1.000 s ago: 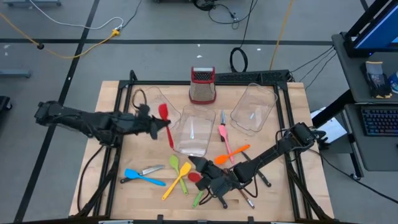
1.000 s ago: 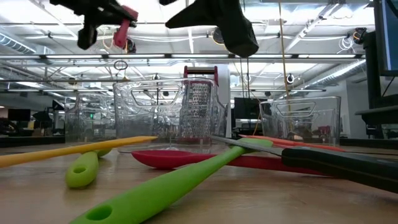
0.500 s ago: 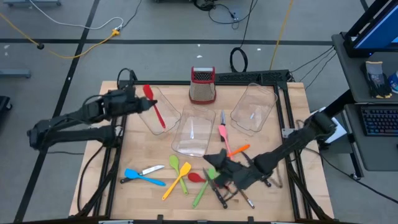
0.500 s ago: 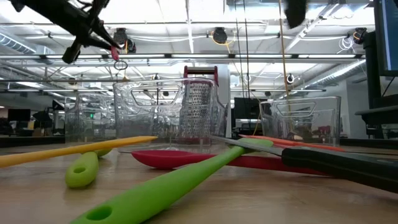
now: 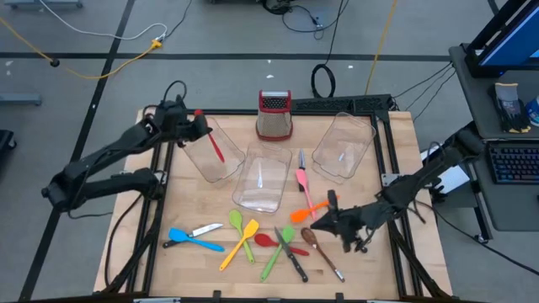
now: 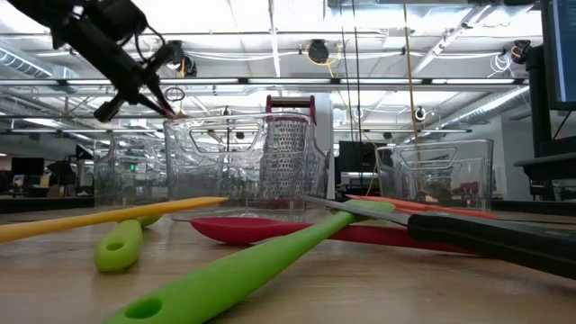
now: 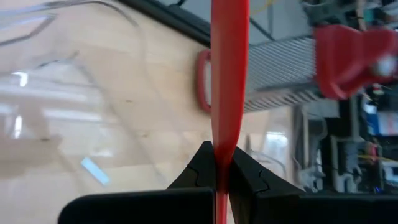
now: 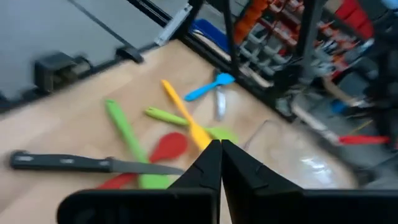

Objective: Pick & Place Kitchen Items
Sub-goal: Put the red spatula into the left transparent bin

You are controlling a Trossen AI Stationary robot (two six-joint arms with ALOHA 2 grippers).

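High view: left gripper [image 5: 192, 128] is clamped on a red spatula [image 5: 216, 149], whose handle hangs just below it over the leftmost clear bin [image 5: 221, 160]. Right gripper [image 5: 324, 222] is closed on nothing, lifted over the right end of the utensil pile, black-handled knife [image 5: 292, 257] and brown spoon [image 5: 313, 241] just beneath it; green [image 5: 274, 257], yellow [image 5: 240, 246] and blue [image 5: 192, 241] utensils lie farther off on the table [image 5: 152, 252].

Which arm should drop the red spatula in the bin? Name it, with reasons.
Left. The left claw is shut on the red spatula, hanging over the left clear bin. The right claw is shut, empty, near the orange utensil.
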